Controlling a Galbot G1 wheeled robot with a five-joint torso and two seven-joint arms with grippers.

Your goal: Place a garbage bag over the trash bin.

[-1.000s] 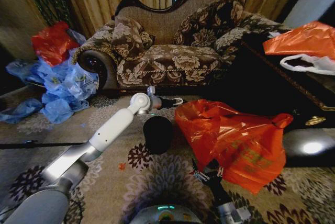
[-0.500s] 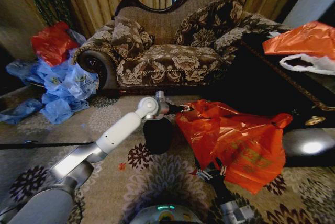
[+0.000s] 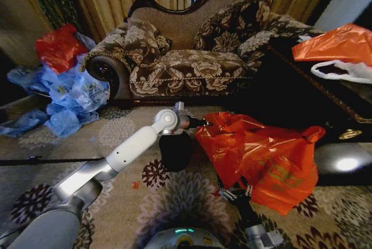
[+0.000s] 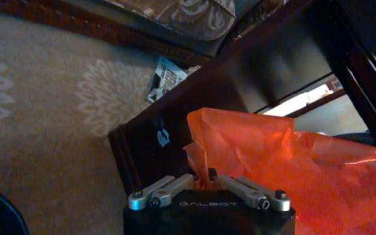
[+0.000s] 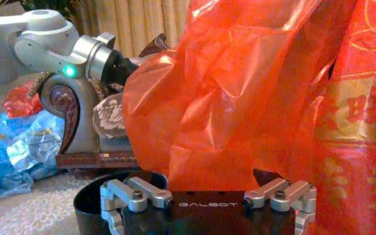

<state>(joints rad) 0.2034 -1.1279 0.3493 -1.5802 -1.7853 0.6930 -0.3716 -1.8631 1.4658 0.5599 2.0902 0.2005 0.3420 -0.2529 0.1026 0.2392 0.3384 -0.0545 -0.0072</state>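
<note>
Orange plastic of the garbage bag point(image 3: 258, 156) hangs between both grippers, just beside the trash bin point(image 3: 175, 150), probably to open its mouth. Left gripper point(image 4: 204, 182) fingers pinch its far edge; right gripper point(image 5: 207, 188) fingers are open at its near edge, it seems.

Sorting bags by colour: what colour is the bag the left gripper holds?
Red-orange garbage bag; clearest in the head view.
</note>
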